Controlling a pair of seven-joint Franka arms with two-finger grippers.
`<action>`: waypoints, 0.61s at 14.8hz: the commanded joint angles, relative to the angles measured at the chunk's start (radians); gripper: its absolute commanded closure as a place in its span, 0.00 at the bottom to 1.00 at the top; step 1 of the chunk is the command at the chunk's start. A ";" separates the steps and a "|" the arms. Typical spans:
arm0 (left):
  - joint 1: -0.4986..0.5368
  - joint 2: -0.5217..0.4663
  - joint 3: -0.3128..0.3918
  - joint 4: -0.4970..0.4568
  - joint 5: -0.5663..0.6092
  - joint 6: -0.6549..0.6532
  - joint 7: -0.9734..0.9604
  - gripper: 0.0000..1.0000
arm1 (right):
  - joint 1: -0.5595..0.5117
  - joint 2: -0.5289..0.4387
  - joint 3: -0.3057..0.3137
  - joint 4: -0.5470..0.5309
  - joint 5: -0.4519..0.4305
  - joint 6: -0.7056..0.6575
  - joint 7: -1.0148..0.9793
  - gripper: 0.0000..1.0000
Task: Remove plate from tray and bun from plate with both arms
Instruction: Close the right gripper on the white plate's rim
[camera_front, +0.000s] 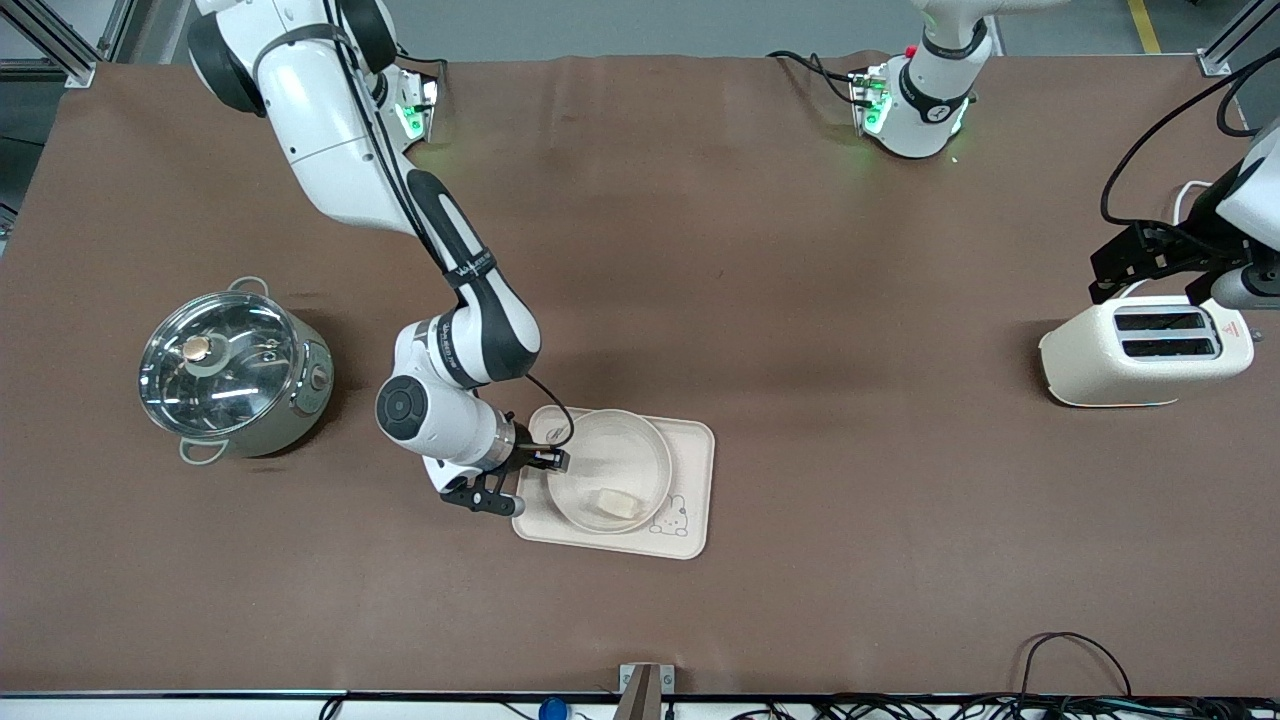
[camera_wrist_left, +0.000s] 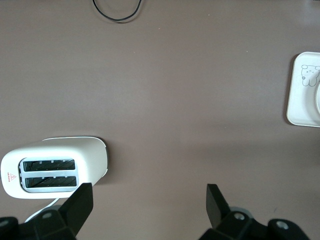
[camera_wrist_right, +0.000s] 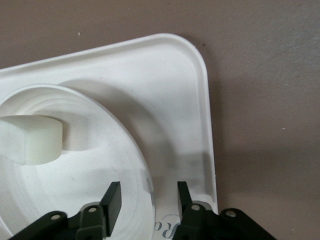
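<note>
Right gripper (camera_front: 545, 462), seen from the front, sits at the rim of the plate (camera_front: 610, 440), which rests on the tray (camera_front: 695, 480) with the bun (camera_front: 615, 502) inside it. Its wrist view shows the fingers (camera_wrist_right: 112, 200) slightly parted astride the plate's rim (camera_wrist_right: 145, 175), not clearly pinching it. From the left wrist, the left gripper (camera_wrist_left: 147, 200) hangs wide open and holds nothing, waiting above the table beside the toaster (camera_wrist_left: 55, 167).

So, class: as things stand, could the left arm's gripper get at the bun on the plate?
Probably not easily: the left gripper hangs open over the toaster, while the right gripper straddles the rim of the plate beside the bun.
</note>
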 joint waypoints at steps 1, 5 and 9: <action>-0.001 0.004 0.001 0.015 0.000 -0.014 0.004 0.00 | 0.014 0.019 -0.007 0.027 0.018 -0.005 0.019 0.64; -0.001 0.004 0.001 0.015 0.000 -0.014 0.004 0.00 | 0.005 0.019 -0.009 0.027 0.016 -0.007 -0.004 1.00; -0.001 0.004 0.001 0.015 0.000 -0.014 0.004 0.00 | -0.021 0.006 -0.005 0.025 0.028 -0.013 -0.072 1.00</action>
